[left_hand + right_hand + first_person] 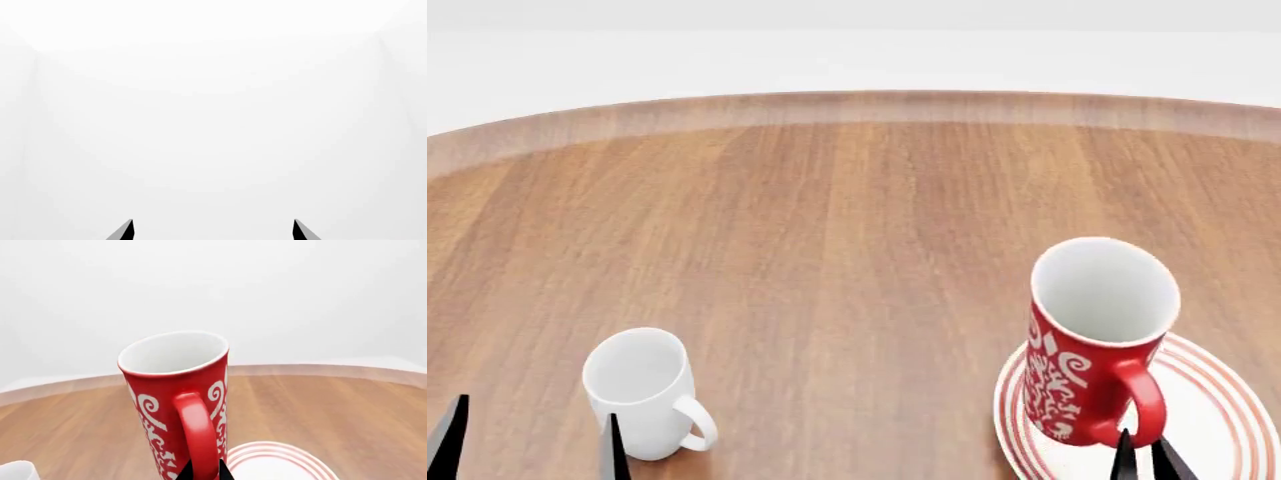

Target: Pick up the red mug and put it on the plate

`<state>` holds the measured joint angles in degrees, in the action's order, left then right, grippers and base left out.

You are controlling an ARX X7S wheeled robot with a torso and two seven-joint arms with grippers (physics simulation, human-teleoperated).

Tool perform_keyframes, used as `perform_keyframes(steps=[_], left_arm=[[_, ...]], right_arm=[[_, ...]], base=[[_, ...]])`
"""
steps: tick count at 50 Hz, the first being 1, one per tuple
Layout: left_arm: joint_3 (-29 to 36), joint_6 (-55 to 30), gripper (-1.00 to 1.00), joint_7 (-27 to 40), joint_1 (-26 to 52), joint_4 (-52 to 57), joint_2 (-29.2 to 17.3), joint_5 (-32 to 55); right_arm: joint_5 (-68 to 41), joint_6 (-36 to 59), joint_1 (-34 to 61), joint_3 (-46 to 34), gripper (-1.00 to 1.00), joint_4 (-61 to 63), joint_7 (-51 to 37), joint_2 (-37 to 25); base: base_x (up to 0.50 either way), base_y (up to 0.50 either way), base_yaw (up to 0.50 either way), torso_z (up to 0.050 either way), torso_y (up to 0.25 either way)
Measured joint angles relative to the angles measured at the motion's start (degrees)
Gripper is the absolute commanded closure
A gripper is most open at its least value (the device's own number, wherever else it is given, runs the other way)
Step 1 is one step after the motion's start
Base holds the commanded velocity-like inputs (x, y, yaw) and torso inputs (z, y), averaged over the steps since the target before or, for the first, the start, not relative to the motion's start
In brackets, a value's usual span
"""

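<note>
The red mug (175, 405) fills the middle of the view, upright, its white inside showing at the open mouth and white swirls on its side. Its red loop handle (198, 432) faces the camera, and the right gripper (203, 472) closes its dark fingertips on that handle. At four o'clock from the mug lies the plate (280, 462), on the wooden table (347, 410).

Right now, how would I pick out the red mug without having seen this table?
On the round wooden table, look right to the red-ringed white plate. The red mug is held over its left edge, handle in the right pincer. It is taller than the plain white mug and carries white swirls.
</note>
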<state>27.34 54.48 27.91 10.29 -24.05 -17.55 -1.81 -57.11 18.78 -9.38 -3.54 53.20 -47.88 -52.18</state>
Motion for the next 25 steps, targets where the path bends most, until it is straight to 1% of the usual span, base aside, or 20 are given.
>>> perform_keyframes(steps=[10, 25], left_arm=[[0.11, 0.31, -1.00, 0.21, 0.10, -0.17, -0.04, -0.13], [0.27, 0.70, -1.00, 0.53, 0.22, -0.38, -0.09, -0.20]], right_arm=[[-2.32, 0.25, 1.08, 1.45, 1.00, -0.76, -1.42, -1.18], [-3.44, 2.60, 4.63, 1.13, 1.00, -1.68, -3.87, -2.53]], base=[[0.00, 0.00, 0.00, 0.000, 0.001], [0.00, 0.00, 0.00, 0.000, 0.000]])
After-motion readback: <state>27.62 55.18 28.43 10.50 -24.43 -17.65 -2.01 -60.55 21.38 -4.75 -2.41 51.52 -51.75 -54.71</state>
